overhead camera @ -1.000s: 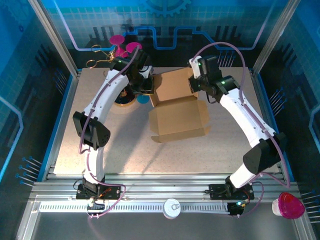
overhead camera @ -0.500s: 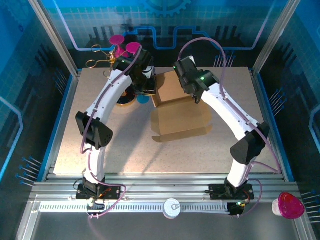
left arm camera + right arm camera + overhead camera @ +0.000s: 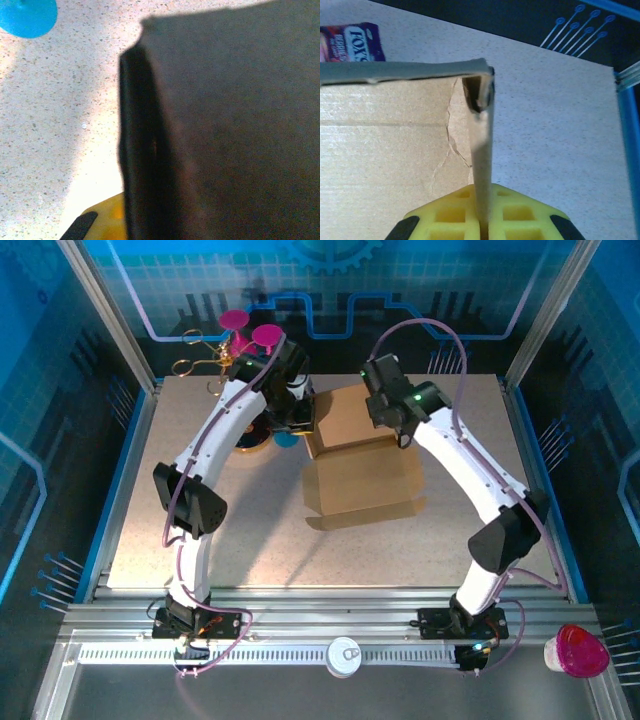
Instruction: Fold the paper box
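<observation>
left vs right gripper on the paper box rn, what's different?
Left gripper holds the left rear edge of the paper box; right gripper holds its right rear wall. Right fingers visibly pinch a thin wall edge-on; the left wrist view shows dark cardboard beside one yellow finger. Both are shut.

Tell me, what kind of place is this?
Probably a robot lab cell: two white robot arms mounted on a metal frame at a speckled beige table, working on a brown cardboard box, with blue see-through walls around.

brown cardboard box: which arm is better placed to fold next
Right, probably: the right gripper clamps an upright side flap of the brown cardboard box; the left gripper has an unclear grip.
</observation>
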You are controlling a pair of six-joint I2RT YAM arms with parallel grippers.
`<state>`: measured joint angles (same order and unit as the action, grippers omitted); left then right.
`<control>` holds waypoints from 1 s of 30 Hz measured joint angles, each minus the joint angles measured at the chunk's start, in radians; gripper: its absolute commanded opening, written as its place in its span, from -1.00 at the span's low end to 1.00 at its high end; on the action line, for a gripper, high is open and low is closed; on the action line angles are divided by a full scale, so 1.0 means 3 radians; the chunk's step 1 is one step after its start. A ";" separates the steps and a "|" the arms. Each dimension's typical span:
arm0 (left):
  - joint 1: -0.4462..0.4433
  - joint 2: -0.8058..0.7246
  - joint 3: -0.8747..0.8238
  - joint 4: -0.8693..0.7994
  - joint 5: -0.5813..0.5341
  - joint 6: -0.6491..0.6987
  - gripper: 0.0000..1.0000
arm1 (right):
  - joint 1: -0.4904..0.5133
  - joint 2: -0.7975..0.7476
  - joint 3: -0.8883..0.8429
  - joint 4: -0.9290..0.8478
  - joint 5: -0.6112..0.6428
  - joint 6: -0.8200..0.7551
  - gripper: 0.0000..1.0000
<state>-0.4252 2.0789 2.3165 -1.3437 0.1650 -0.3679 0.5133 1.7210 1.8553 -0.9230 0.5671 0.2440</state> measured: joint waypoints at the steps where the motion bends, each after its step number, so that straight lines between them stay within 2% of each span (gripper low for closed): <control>1: -0.0003 0.0000 0.0000 0.0008 0.0009 0.0001 -1.00 | -0.0043 -0.0013 -0.0014 0.0022 -0.0098 -0.0003 -0.76; 6: -0.0001 0.0000 0.0000 0.0005 0.0025 0.0001 -1.00 | -0.0178 -0.0022 -0.0093 0.0079 -0.0403 -0.0003 -0.69; 12: -0.0003 0.0000 0.0003 0.0008 0.0033 0.0001 -1.00 | -0.0235 -0.0020 -0.0108 0.0092 -0.0581 -0.0027 -0.51; 23: 0.0009 0.0000 0.0058 0.0001 0.0038 0.0001 -1.00 | -0.0266 0.0047 -0.0108 0.0169 -0.0618 -0.0053 -0.53; 30: 0.0014 0.0019 0.0064 -0.0014 0.0048 0.0003 -1.00 | -0.0253 0.0240 0.0084 0.0014 -0.0393 -0.0027 -0.96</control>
<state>-0.4210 2.0846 2.3356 -1.3479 0.1795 -0.3672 0.4374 1.7931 1.8805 -0.9188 0.4492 0.2359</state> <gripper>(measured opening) 0.082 0.074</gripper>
